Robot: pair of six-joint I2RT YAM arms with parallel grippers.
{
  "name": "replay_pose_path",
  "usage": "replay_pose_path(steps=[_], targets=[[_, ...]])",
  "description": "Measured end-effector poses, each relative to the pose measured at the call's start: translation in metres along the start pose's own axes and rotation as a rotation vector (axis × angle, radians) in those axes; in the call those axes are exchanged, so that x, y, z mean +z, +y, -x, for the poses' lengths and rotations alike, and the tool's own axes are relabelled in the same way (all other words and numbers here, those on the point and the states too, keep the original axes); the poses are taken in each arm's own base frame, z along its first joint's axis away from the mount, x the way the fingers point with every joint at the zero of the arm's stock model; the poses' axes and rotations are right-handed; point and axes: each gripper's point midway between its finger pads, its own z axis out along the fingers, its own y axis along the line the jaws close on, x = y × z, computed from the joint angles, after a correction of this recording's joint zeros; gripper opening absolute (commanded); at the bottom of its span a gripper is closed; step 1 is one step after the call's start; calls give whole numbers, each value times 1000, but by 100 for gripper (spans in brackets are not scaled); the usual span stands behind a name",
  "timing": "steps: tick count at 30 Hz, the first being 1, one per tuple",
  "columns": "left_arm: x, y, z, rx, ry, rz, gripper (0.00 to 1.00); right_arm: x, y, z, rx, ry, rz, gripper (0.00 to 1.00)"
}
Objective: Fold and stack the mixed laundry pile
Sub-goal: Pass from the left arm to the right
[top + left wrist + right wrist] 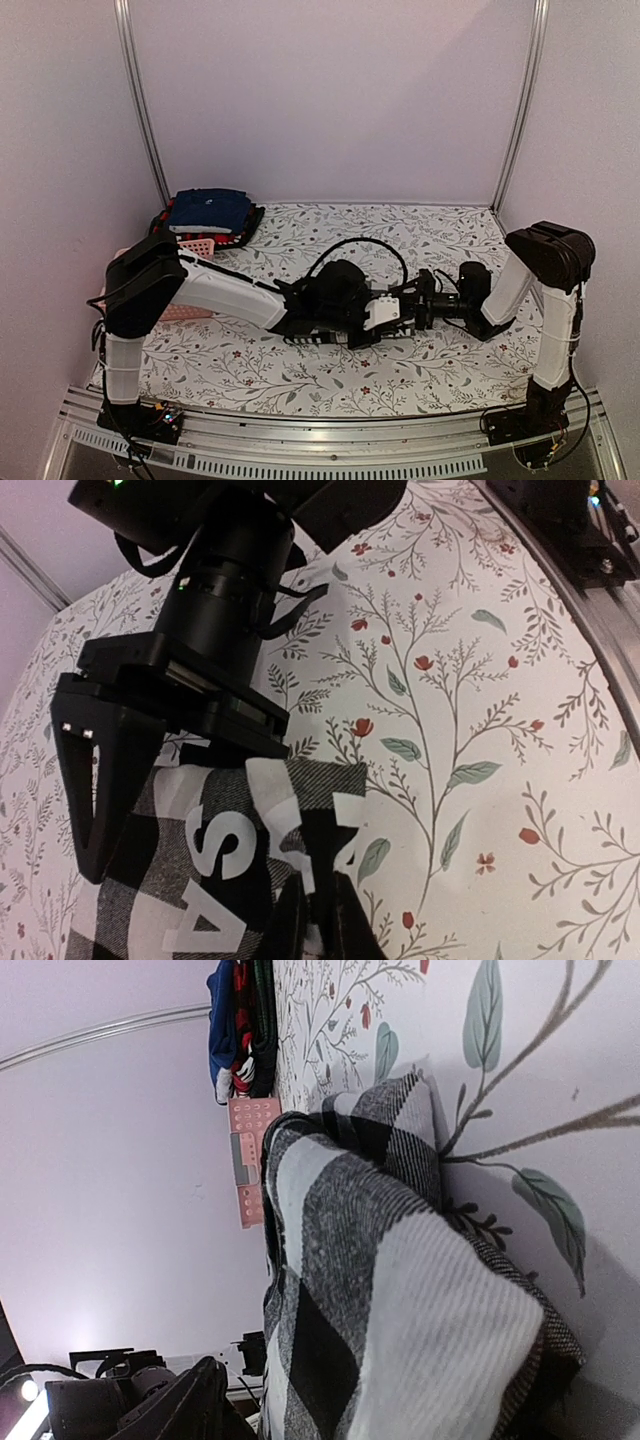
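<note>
Checked shirt (380, 1290) in L gripper (318, 925), R gripper (418, 303) adjacent

At my far left the stack (208, 211) sits on the table (420, 378), the basket (198, 247) just before it. The shirt (400, 1290) lies mid-table.

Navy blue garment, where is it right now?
Top view: the navy blue garment lies atop the stack of garments in the far left corner of the table, just behind the pink basket.
</note>
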Motion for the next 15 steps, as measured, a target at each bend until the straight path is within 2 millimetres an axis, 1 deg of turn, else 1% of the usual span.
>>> replay_pose_path(steps=[4, 6, 7, 9, 10, 12, 13, 15], targets=[[1, -4, -2, 14, 4, -5, 0, 11, 2, 2, 4, 13, 29, 61], [1, -5, -4, 20, 6, -5, 0, 14, 2, 2, 14, 17, 36, 54], [1, -6, -4, 23, 7, -5, 0, 16, 2, 2, 18, 18, 37, 48], [0, -7, -6, 29, 9, -6, 1, 17, -1, 2, 39, 17, 31, 29], [-1, -8, -7, 32, 11, -6, 6, 18, -3, 2, 41, 15, 28, 20], [-4, -8, -5, 39, 10, -1, 23, 18, -3, 2, 40, 12, 29, 5], [-5, -7, -4, 45, 10, 4, 30, 18, -2, 2, 43, 12, 29, 1], [-9, -6, 0, 33, 2, 16, 43, 18, -3, 3, 39, 11, 26, 0]])
